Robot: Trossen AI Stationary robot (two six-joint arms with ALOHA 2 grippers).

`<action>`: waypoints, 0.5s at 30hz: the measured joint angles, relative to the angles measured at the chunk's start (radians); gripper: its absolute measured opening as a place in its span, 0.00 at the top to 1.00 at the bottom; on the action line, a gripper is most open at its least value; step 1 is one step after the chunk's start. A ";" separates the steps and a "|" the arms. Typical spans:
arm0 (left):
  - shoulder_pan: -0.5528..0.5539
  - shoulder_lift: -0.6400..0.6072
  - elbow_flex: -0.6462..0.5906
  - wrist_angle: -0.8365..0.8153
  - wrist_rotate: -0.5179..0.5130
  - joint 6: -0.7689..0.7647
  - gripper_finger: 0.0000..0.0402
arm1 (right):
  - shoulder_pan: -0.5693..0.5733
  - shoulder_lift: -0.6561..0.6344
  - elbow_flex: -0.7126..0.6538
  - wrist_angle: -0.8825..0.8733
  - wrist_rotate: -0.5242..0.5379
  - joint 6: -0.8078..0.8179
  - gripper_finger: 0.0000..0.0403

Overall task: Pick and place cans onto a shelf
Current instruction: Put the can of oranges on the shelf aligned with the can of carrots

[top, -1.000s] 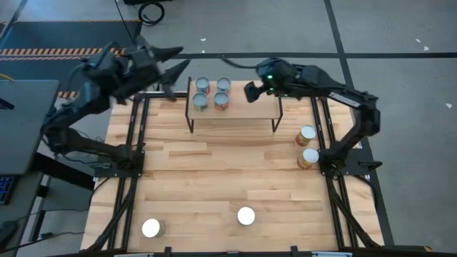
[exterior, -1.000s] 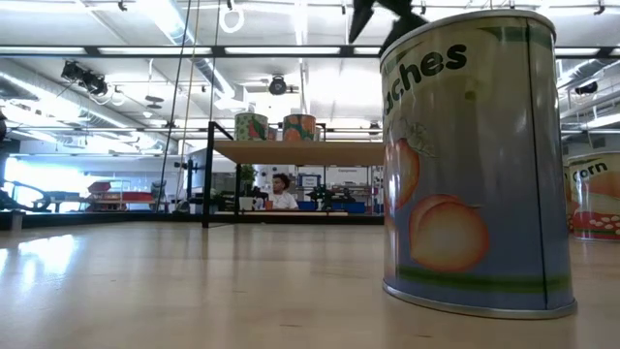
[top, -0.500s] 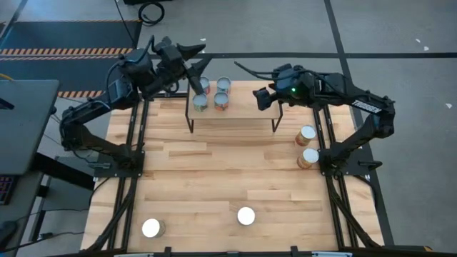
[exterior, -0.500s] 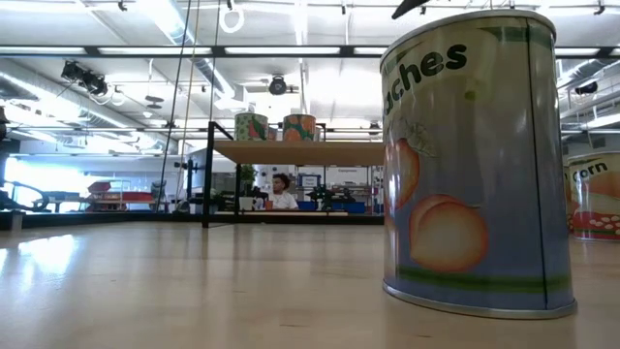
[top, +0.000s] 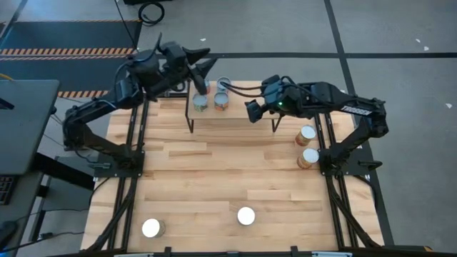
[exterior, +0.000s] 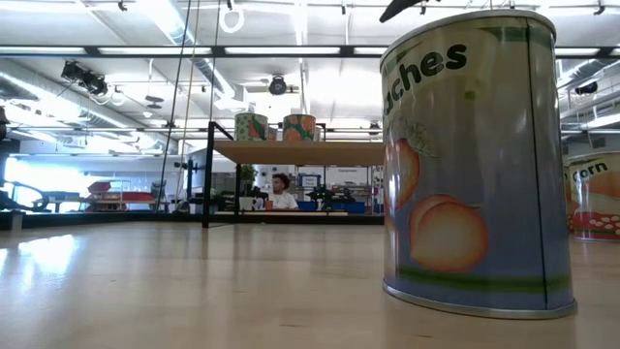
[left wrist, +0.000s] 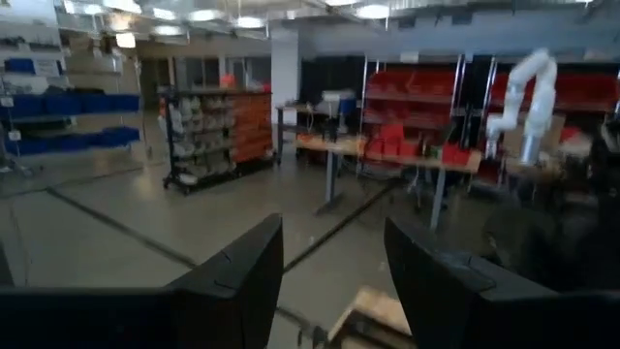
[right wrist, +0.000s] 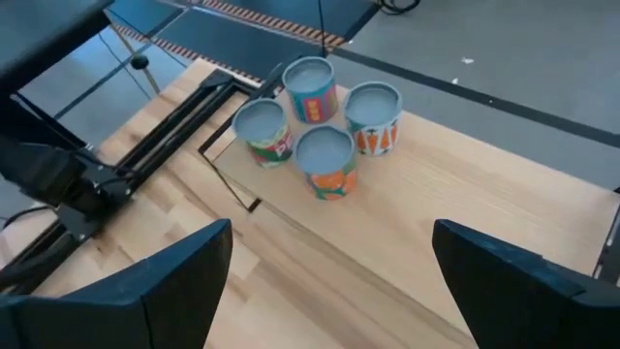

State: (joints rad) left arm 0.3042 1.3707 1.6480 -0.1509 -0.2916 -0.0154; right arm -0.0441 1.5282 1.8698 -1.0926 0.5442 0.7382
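Two cans [top: 306, 145] were left just beside the right arm's base, behind the empty, wide-open right gripper [top: 253, 110]; the left gripper [top: 202, 84], half-open, gripped nothing.

Four cans [right wrist: 320, 116] stand upright in a tight cluster at one end of the shelf [top: 243, 113], grey lids up, with bright labels; they sit just beneath the left claw [top: 202, 81] and a little way ahead of the open right claw [top: 251, 111]. Two more cans [top: 307, 134] stand behind the right claw by the worktop's edge. Two white-lidded cans [top: 245, 215] sit far off on the near side.
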 joint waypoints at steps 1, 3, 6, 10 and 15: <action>0.001 0.005 0.001 0.011 0.000 0.000 0.53 | 0.000 0.001 0.000 -0.001 0.001 -0.005 0.10; 0.007 0.019 0.000 0.044 -0.007 0.000 0.53 | -0.004 0.009 0.000 -0.001 0.004 -0.017 0.10; 0.007 0.025 -0.001 0.062 -0.007 0.001 0.53 | -0.019 0.020 0.000 0.012 0.006 -0.030 0.10; 0.007 0.024 0.000 0.065 -0.007 0.029 0.53 | -0.057 0.041 0.000 0.027 0.015 -0.064 0.10; 0.007 -0.045 -0.001 -0.008 -0.007 0.030 0.53 | -0.080 0.080 0.000 0.147 -0.012 -0.195 0.14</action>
State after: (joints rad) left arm 0.3111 1.3253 1.6474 -0.1590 -0.2984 0.0147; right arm -0.1238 1.6081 1.8698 -0.9458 0.5322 0.5437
